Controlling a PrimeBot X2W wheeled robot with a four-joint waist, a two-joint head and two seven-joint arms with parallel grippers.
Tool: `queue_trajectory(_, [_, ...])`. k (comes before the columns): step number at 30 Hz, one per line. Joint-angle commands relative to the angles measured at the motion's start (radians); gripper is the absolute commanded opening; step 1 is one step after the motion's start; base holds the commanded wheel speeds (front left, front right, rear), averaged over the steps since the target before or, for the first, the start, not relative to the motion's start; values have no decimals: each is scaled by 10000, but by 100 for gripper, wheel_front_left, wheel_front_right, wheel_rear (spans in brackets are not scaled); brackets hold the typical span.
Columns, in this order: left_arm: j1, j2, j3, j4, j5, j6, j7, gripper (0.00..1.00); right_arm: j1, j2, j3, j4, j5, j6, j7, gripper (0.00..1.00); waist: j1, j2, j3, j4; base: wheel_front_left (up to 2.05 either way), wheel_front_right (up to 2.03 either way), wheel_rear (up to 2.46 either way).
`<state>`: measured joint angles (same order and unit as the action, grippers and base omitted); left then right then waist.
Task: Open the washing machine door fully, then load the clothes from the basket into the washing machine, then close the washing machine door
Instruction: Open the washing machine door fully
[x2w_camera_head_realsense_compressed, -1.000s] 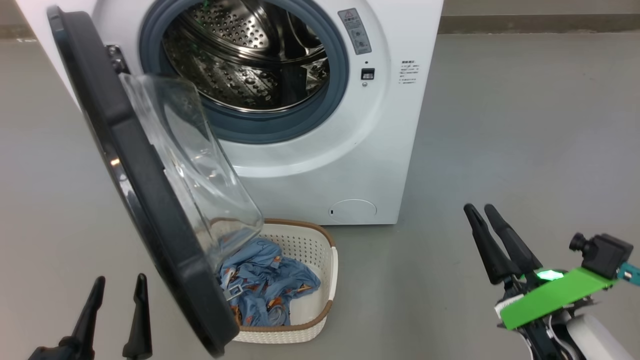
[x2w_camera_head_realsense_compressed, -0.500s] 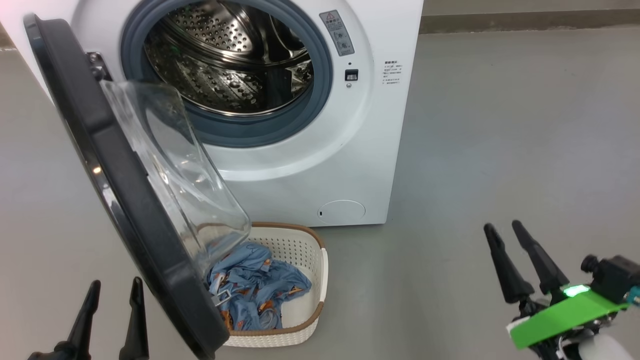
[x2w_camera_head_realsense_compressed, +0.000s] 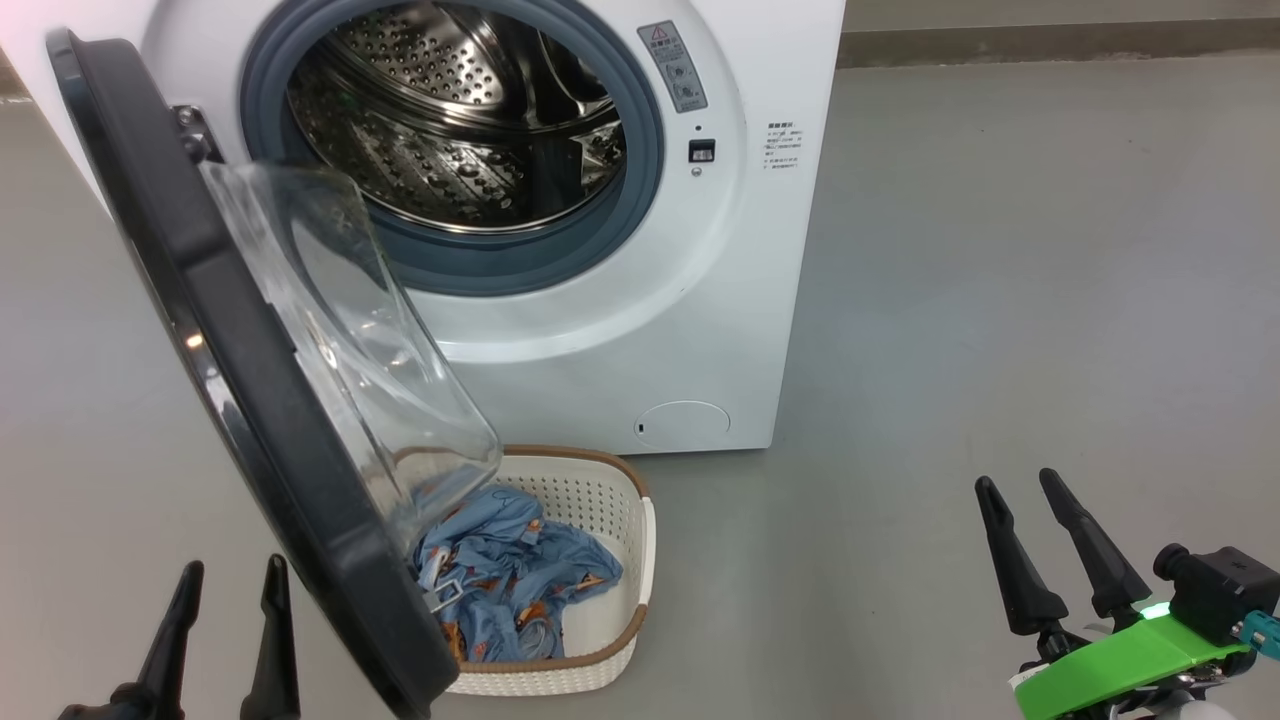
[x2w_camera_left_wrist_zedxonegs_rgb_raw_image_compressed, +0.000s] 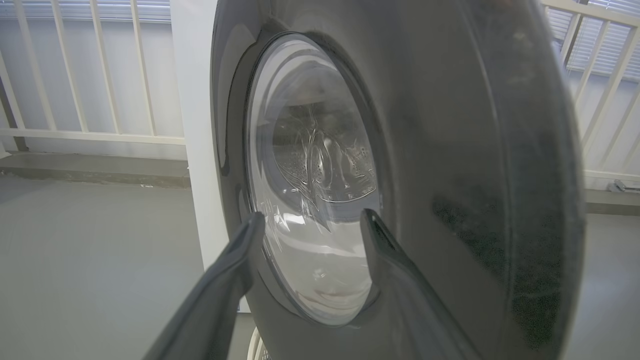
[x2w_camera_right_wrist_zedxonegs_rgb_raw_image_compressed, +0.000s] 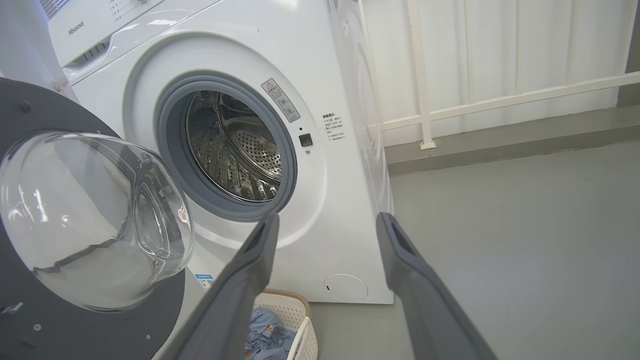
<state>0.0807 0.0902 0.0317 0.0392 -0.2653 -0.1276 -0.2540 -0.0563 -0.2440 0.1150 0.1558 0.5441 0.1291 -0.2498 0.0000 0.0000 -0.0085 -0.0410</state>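
We count 1 washing machine (x2w_camera_head_realsense_compressed: 700, 300), 1 open door (x2w_camera_head_realsense_compressed: 250, 400), 1 basket (x2w_camera_head_realsense_compressed: 640, 560) w/ 1 clothes bundle (x2w_camera_head_realsense_compressed: 520, 580); left gripper (x2w_camera_head_realsense_compressed: 233, 563) & right gripper (x2w_camera_head_realsense_compressed: 1017, 478) spread, empty.

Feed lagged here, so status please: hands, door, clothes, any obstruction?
Left hand open, empty, outside the door. Right hand open, empty, over floor. Door open, overhanging the basket. Clothes in basket, partly under the door.

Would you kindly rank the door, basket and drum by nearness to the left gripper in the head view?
1. Door, immediately right of the left gripper.
2. Basket, low down, past the door.
3. Drum, farthest, up inside the machine.
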Motion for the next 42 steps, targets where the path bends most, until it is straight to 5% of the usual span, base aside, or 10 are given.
queue_trajectory(1, [-126, 101, 331, -221, 154, -31, -78, 100, -45, -100, 163, -276, -149, 16, -119, 100, 0, 0, -9, 3, 0, 0, 0])
queue_trajectory(42, [-310, 89, 336, -257, 213, -31, -78, 100, -300, -142, -36, 83, -834, 16, -120, 100, 0, 0, 73, 115, 0, 0, 0])
